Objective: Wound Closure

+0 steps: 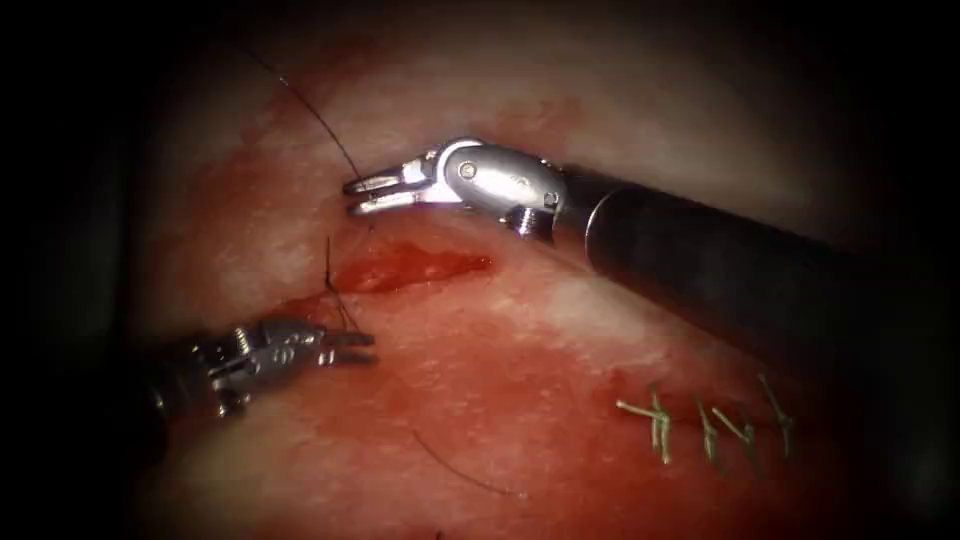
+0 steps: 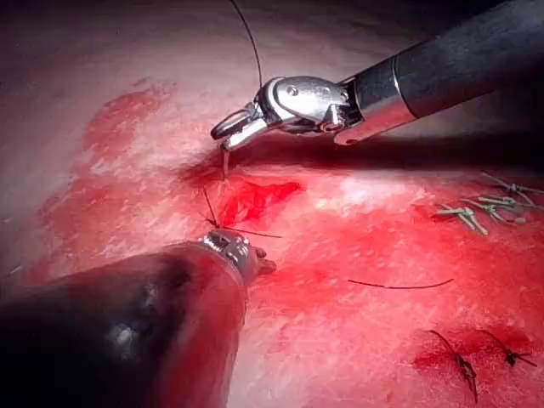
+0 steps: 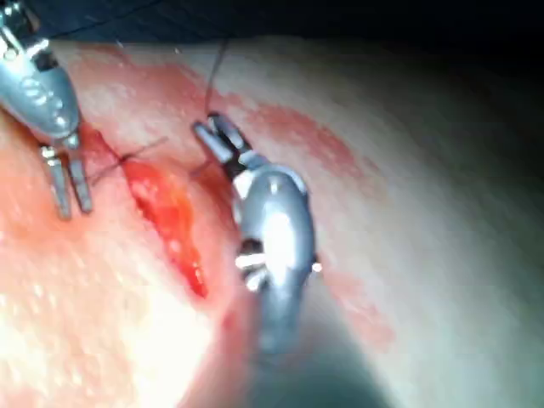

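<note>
Cut (image 1: 410,270): open and wet with red fluid (image 1: 470,390), mid-tissue (image 1: 250,230).
Right tool (image 1: 358,195): mine, at 11 o'clock from the cut; jaws pressed nearly together, pinching the thread (image 1: 318,118), I judge. The strand runs off taut toward 11 o'clock, so my grip keeps it lifted off the tissue.
Left tool (image 1: 355,348): mine, at 8 o'clock from the cut; jaws slightly spread, holding nothing, lying just beside the thread tails at the cut's left end, placed to take one.
Needle: I cannot tell where it lies.
Loose strand (image 1: 460,470): at 6 o'clock, flat on the tissue.
Old stitches (image 1: 700,420): at 4 o'clock, well apart.
</note>
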Robot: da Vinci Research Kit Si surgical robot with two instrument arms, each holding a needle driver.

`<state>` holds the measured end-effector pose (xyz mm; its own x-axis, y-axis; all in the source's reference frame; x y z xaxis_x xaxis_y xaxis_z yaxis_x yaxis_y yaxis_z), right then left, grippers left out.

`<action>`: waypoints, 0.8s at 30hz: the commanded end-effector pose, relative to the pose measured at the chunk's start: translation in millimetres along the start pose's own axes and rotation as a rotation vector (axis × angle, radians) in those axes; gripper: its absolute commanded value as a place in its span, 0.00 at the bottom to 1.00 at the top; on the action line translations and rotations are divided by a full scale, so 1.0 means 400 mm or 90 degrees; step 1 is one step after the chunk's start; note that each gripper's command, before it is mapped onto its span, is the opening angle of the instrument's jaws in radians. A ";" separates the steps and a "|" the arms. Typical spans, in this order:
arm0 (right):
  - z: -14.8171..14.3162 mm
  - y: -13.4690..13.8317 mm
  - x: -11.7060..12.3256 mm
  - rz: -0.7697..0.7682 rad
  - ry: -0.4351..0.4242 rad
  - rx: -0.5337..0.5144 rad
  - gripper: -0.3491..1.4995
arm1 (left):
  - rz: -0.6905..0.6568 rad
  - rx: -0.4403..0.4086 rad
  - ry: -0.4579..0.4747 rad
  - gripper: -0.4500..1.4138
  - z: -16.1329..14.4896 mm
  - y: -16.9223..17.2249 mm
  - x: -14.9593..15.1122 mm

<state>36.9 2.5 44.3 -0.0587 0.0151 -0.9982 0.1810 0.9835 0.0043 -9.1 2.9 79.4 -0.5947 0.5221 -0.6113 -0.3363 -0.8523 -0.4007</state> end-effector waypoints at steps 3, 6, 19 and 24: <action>0.0021 0.0021 -0.0006 -0.029 0.010 0.014 0.00 | 0.001 -0.001 0.000 0.15 0.0020 -0.0001 -0.0002; 0.0021 0.0030 -0.0002 -0.028 0.017 0.023 0.00 | 0.001 -0.001 0.000 0.15 0.0020 -0.0001 -0.0002; 0.0038 0.0057 -0.0001 0.005 0.021 0.025 0.00 | 0.001 -0.002 0.000 0.15 0.0016 -0.0001 -0.0003; 0.0045 0.0069 -0.0001 0.029 0.024 0.016 0.00 | 0.001 -0.002 0.000 0.15 0.0014 -0.0002 -0.0004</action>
<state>38.3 4.4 44.1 -0.0850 0.0745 -0.9936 0.2062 0.9769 0.0556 -8.8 2.9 79.2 -0.5952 0.5210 -0.6118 -0.3340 -0.8528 -0.4014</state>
